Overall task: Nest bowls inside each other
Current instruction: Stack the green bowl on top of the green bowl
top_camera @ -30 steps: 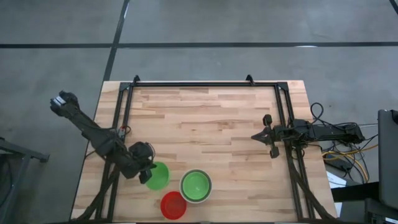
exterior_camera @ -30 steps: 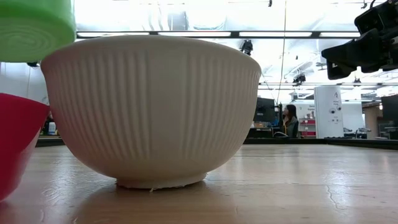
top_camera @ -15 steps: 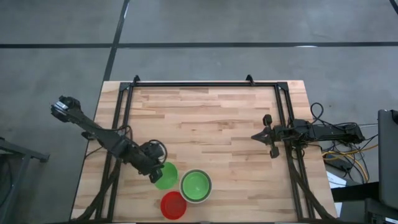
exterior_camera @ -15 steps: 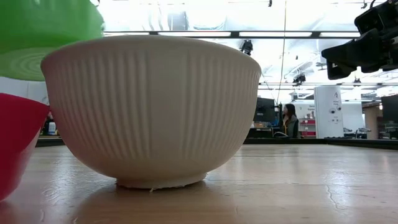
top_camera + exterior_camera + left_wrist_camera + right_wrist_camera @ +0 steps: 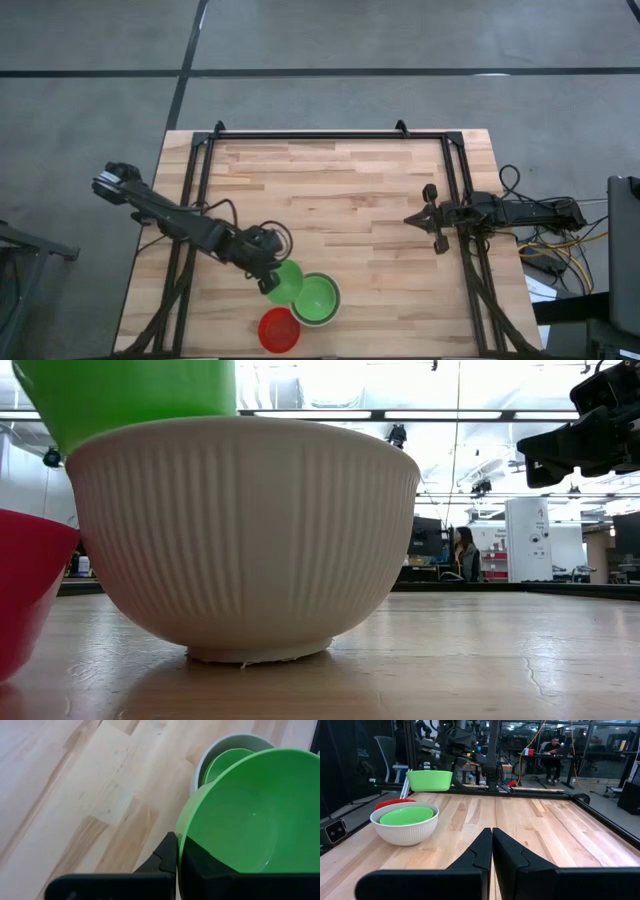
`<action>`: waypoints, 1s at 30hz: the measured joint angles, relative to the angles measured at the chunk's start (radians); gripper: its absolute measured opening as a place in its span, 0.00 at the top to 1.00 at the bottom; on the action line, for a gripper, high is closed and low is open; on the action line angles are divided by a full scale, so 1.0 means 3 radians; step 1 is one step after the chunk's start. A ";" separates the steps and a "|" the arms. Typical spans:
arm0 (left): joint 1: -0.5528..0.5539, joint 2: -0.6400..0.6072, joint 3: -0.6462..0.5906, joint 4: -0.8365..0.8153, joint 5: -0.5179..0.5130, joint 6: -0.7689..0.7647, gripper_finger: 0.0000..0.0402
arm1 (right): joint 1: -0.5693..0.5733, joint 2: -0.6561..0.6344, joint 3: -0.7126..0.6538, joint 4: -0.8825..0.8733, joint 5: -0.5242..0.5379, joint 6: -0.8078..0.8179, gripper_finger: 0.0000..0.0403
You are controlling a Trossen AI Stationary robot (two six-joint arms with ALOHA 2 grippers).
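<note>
A white ribbed bowl (image 5: 331,312) stands on the wooden table near its front edge, with a green bowl (image 5: 316,298) nested in it. A red bowl (image 5: 278,330) stands on the table just beside it, nearer the front edge. My left gripper (image 5: 270,284) is shut on a second green bowl (image 5: 289,281), which hangs in the air at the white bowl's left rim; the low view shows this bowl (image 5: 130,395) above that rim. My right gripper (image 5: 491,845) rests shut at the table's right side, away from the bowls. My left gripper pinches the green bowl's rim (image 5: 181,837) on the side toward the table's left, one finger (image 5: 167,857) outside the wall and the other (image 5: 202,862) inside. The fingers slant down from the table's left. The bowl is lifted clear of the table, mouth up.
A dark metal frame (image 5: 330,135) runs along the far edge and down both sides of the table. Bare wood (image 5: 330,200) fills the middle and far part. Cables (image 5: 560,245) lie off the right edge by the right arm.
My left gripper has carried the green bowl toward the table's right edge, from left of the red bowl up to the white bowl's left rim. The bowl has stayed lifted and mouth up. The gripper has stayed shut on it.
</note>
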State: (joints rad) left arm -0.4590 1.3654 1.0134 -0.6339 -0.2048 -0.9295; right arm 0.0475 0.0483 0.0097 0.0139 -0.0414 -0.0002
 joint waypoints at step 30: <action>0.0291 0.0781 0.0780 -0.0009 0.0276 0.0542 0.99 | 0.0001 0.0001 0.0000 0.0001 0.0000 0.0000 0.98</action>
State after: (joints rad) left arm -0.3718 1.5996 1.2475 -0.6367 -0.1219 -0.7669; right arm 0.0479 0.0486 0.0097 0.0143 -0.0414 -0.0002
